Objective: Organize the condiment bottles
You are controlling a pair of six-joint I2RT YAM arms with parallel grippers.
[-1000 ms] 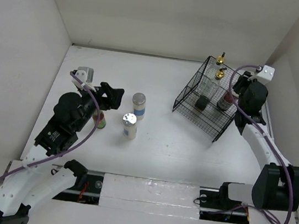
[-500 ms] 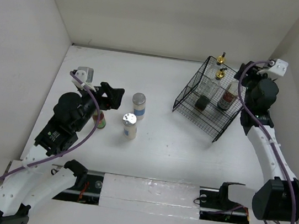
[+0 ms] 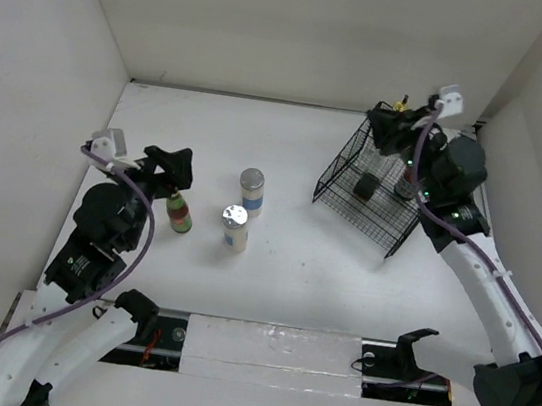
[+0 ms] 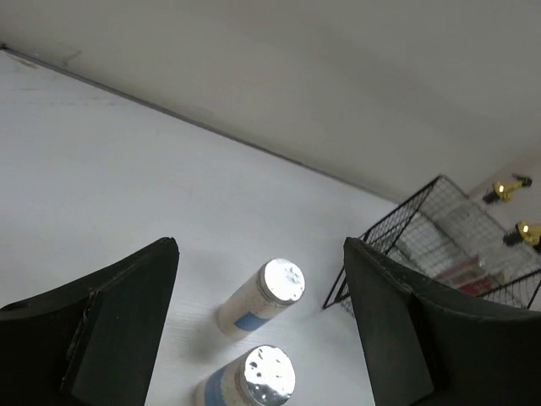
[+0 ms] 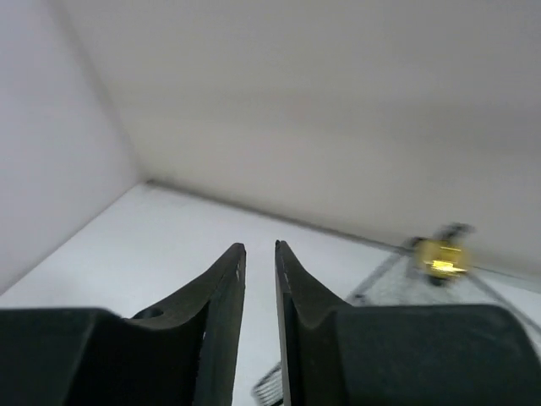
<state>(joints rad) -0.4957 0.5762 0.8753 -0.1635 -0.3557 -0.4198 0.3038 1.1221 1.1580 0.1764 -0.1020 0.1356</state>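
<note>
Two silver-lidded jars [image 3: 251, 189] [image 3: 235, 227] stand mid-table; they also show in the left wrist view [image 4: 258, 299] [image 4: 251, 382]. A small green-capped bottle [image 3: 180, 212] stands left of them. My left gripper [image 3: 172, 165] is open and empty just above and behind that bottle; its jaws stand wide apart in the left wrist view [image 4: 260, 247]. The black wire basket [image 3: 340, 177] holds two clear bottles with gold pourers [image 3: 402, 107] [image 4: 505, 189] and the black-capped red-labelled bottle [image 3: 407, 186]. My right gripper [image 3: 384, 126] is shut and empty over the basket's far corner [image 5: 259, 247].
A small dark object [image 3: 365, 185] sits in the basket's near-left part. White walls close in the table at the back and on both sides. The basket's front edge [image 3: 389, 248] juts toward the right arm. A gold pourer [image 5: 439, 255] shows right of my right fingers.
My right gripper left the red-labelled bottle in the basket, rose and swung left over the basket's back. My left arm drew back to the left, uncovering the green-capped bottle.
</note>
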